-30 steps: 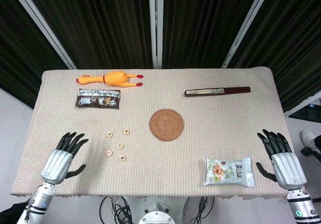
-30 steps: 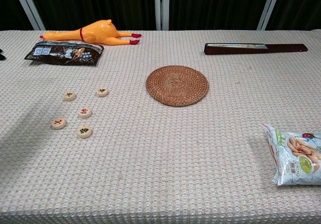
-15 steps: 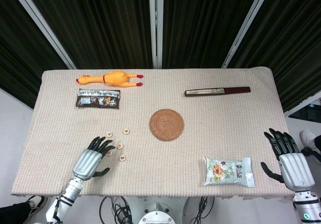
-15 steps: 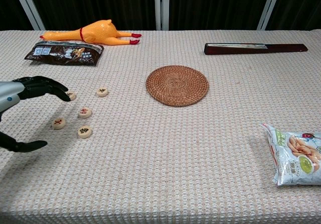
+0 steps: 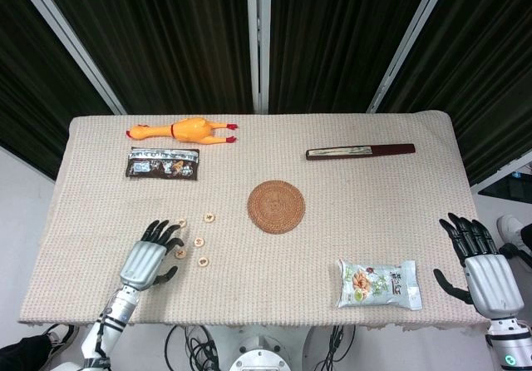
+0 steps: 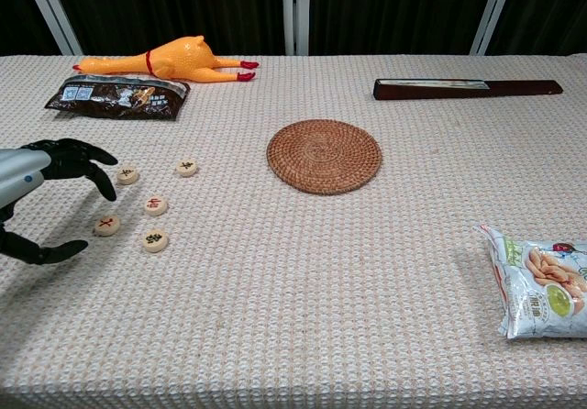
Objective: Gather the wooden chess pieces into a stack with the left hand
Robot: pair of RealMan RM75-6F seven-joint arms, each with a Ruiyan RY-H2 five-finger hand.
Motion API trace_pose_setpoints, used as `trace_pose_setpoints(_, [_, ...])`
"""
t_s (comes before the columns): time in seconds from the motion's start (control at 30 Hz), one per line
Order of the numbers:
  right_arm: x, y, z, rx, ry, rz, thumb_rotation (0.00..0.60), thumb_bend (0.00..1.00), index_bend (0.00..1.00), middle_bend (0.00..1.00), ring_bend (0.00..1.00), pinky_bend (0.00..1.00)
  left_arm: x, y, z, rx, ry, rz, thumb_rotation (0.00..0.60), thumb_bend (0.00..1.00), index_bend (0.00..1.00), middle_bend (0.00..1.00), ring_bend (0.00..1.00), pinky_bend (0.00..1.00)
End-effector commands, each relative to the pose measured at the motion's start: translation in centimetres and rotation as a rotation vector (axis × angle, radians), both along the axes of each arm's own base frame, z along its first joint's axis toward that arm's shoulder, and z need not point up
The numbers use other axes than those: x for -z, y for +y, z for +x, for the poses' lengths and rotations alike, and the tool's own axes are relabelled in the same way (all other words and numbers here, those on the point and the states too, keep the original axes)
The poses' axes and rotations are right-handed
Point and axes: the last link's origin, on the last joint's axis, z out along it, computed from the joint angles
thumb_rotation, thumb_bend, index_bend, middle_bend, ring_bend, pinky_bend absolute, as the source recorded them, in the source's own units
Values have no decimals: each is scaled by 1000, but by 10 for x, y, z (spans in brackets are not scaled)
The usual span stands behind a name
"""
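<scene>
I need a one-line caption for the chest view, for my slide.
Left hand, open, hovers beside five loose wooden chess pieces on the table, none stacked yet.

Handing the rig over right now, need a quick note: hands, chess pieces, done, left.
Left hand: open, fingers spread, beside the pieces, holding nothing.
Right hand: open at the table's near right edge, idle.
Chess pieces: all five lie flat and apart on the cloth, left of the woven coaster.
Done: nothing stacked.
Left: pick each piece and stack them with the left hand.
</scene>
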Motion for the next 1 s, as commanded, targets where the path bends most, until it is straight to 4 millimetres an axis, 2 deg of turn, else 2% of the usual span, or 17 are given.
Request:
trace_pose_setpoints(0.03, [0,0,0,0,-1,-1,600,254,0,0,0,0,3,4,-2,-7,-7,0,600,305,351,108,0,0])
trace_pose_setpoints(0.23, [-1,0,0,1,-3,-3,600,254,0,0,0,0,9,8,-6,-25,-11,-3,600,335,367,108,0,0])
trace_pose_setpoints(0.73, [1,-1,0,7,2,1,600,254,0,0,0,0,16,12,-13,-46,-17,-5,600,337,416,112,0,0])
trace_pose_setpoints(1.0, [2,-3,-2,17,6,7,600,253,0,0,0,0,18,14,-11,-45,-38,-12,600,336,428,113,0,0])
